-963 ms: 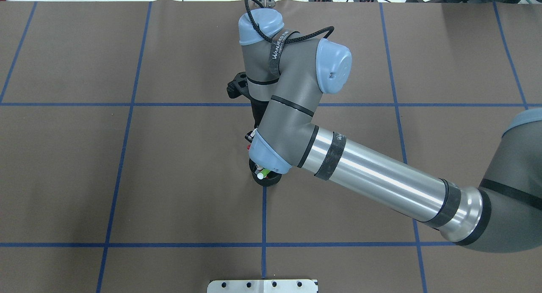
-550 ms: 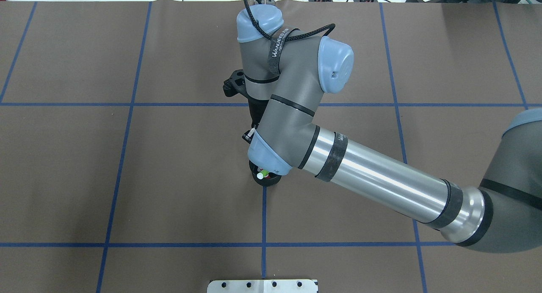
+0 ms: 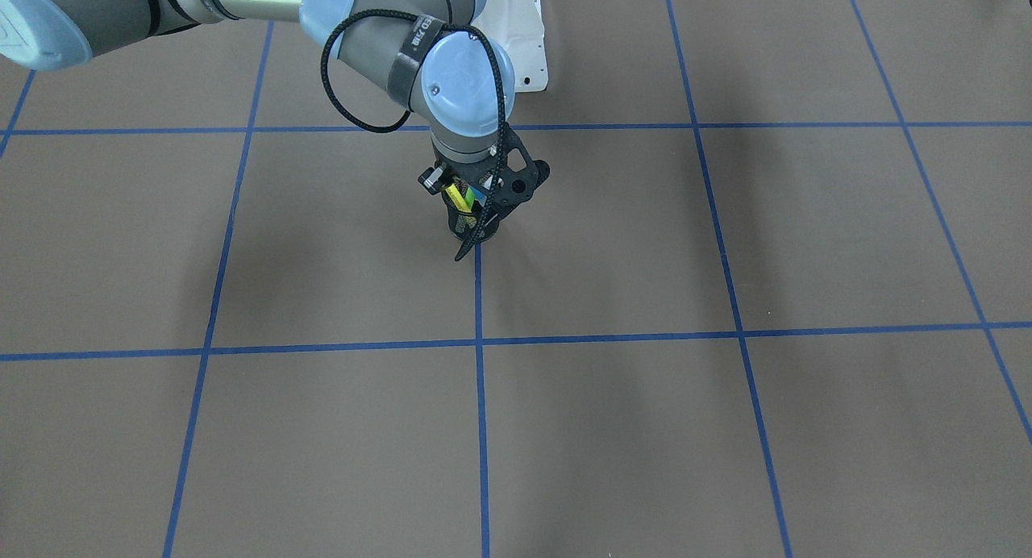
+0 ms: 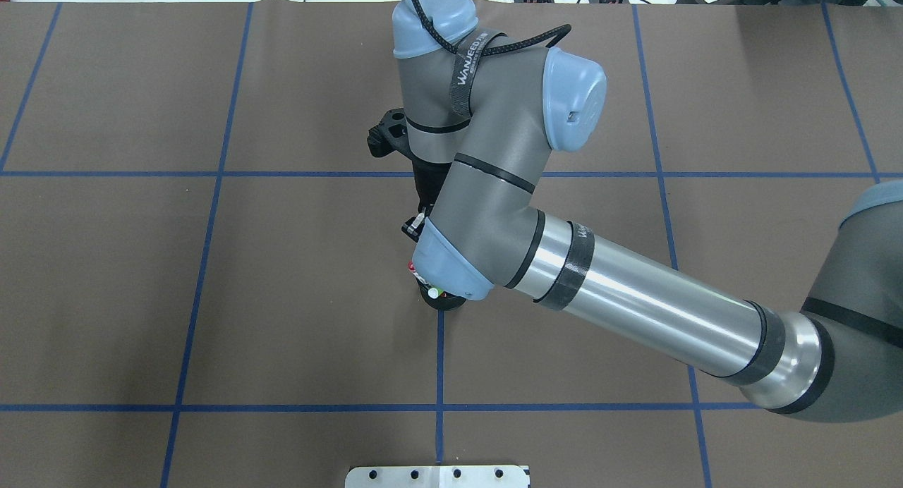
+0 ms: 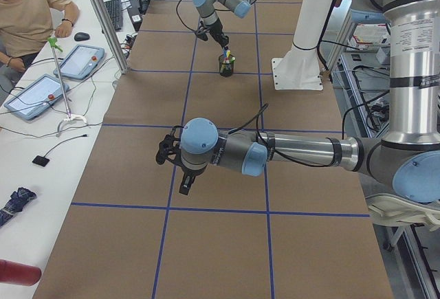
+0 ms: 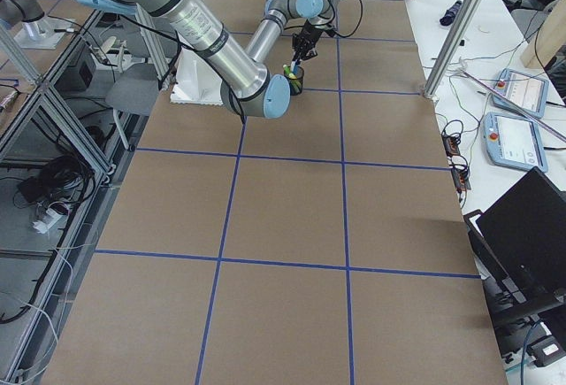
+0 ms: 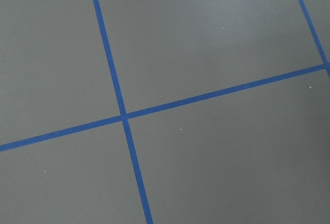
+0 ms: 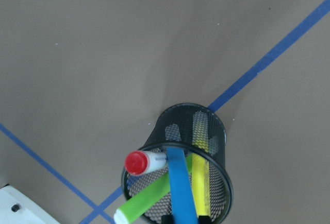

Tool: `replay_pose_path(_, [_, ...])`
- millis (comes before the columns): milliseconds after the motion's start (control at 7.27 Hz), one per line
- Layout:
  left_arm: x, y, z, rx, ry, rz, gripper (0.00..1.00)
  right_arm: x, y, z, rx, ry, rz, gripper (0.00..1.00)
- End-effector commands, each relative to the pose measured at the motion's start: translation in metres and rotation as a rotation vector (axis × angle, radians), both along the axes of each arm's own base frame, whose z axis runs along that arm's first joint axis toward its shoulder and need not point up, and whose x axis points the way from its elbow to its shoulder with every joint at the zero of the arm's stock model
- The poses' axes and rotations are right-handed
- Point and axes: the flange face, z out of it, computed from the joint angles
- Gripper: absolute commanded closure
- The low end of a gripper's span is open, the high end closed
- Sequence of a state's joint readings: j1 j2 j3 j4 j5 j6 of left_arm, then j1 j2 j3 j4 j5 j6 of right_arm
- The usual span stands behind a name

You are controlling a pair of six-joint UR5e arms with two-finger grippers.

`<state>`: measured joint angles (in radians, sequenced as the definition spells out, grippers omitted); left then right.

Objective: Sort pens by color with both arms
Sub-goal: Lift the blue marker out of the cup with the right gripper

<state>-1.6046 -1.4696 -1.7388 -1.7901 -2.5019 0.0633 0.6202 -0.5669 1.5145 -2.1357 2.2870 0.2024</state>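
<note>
Brown desk (image 4: 106,297), crossed by blue tape lines (image 4: 437,354), fills every view. The right pincer (image 8: 184,219) hangs straight above a black mesh cup (image 8: 216,131) that stands upright near the desk's middle, where a tape line passes under it.

Only dark slivers of the fingertips show at the bottom edge of the right wrist view. One sits on each side of the blue pen (image 8: 178,183) and seems to touch it, so the pincer looks clamped on that pen.

The blue pen's lower end is inside the cup. Its long axis runs up out of the rim toward the pincer, close to the line of the pincer's own reach.

Beside it in the cup lean three more pens:
- the green pen (image 8: 147,195)
- the yellow pen (image 8: 200,183)
- the white pen with a red cap (image 8: 144,161)

All four pens are in the cup, so none is sorted yet.

The right arm (image 4: 635,297) reaches in from the robot's right and is by far the nearer arm. The left arm (image 5: 295,151) holds the left pincer (image 5: 184,185) high over bare desk, well apart from the cup. Its wrist camera shows only tape lines, so I cannot tell whether that pincer is apart or together.

A lift along the blue pen's own axis would likely clear the rim without dragging the neighbouring pens.
</note>
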Motion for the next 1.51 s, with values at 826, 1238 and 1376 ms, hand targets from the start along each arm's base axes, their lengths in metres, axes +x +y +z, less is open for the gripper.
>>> replay_pose_path(826, [0.0,0.0,-0.001,0.01,0.004,0.001,0.0,0.153,-0.015,-0.065,0.018,0.0,0.436,1.0])
replay_pose_path(1238, [0.0,0.0,0.003,0.002,0.004,0.001,0.0,0.152,-0.051,-0.026,0.079,-0.024,0.711,1.0])
replay_pose_path(1376, [0.001,0.0,0.005,-0.001,0.005,0.003,0.0,0.145,-0.067,-0.012,0.11,-0.008,0.8,1.0])
